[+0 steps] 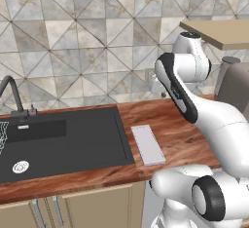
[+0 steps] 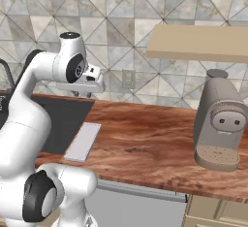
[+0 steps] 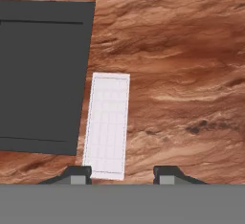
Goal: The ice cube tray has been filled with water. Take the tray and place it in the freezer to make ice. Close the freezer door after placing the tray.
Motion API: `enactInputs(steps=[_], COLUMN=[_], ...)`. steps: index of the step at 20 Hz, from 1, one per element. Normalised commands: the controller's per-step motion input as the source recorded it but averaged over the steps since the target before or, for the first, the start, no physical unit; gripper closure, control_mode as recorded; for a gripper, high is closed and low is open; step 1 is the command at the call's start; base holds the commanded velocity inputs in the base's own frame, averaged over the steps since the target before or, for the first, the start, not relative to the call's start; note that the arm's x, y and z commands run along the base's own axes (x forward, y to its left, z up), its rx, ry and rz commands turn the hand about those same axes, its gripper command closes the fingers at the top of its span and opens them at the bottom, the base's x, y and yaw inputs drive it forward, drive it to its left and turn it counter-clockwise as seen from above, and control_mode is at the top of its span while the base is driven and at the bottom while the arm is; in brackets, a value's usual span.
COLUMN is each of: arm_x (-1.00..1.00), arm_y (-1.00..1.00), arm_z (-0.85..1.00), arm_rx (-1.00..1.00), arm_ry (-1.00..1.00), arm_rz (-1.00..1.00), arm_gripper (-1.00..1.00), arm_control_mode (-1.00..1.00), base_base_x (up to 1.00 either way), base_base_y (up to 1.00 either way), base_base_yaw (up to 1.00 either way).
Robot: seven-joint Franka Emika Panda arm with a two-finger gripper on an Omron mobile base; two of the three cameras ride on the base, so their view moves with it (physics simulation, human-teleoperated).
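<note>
Ice cube tray (image 3: pixel 107 125), a thin flat pale slab with a faint pinkish grid of small cells, lies flat on the reddish wood-grain surface (image 3: pixel 182 74), just beside the right edge of the matte black sink (image 1: pixel 63 142) and with nothing resting on it. My gripper (image 3: pixel 122 175) hangs above the tray with its two dark fingertips apart and nothing between them. Farther out, a curved dark faucet (image 1: pixel 12 95) stands behind the sink, a rounded grey coffee machine (image 2: pixel 220 121) sits well apart under a tan shelf (image 2: pixel 198 44), and triangular marbled tiles cover the wall (image 2: pixel 126 8).
</note>
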Motion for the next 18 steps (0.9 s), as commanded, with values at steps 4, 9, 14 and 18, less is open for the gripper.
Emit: enactInputs(steps=[4, 9, 14, 18], arm_x=[-0.27, -0.66, -0.33, -0.15], arm_y=[0.00, 0.00, 0.03, 0.01], arm_z=[-0.06, -0.36, -0.32, -0.17], arm_rx=[0.00, 0.00, 0.00, 0.00], arm_ry=[0.00, -0.01, -0.09, -0.13], arm_rz=[0.00, 0.00, -0.01, -0.03], arm_gripper=[-1.00, -1.00, -1.00, -1.00], arm_control_mode=[-1.00, -1.00, -1.00, -1.00], base_base_x=[0.00, 0.00, 0.00, 0.00], base_base_y=[0.00, 0.00, 0.00, 0.00], base_base_yaw=[0.00, 0.00, 0.00, 0.00])
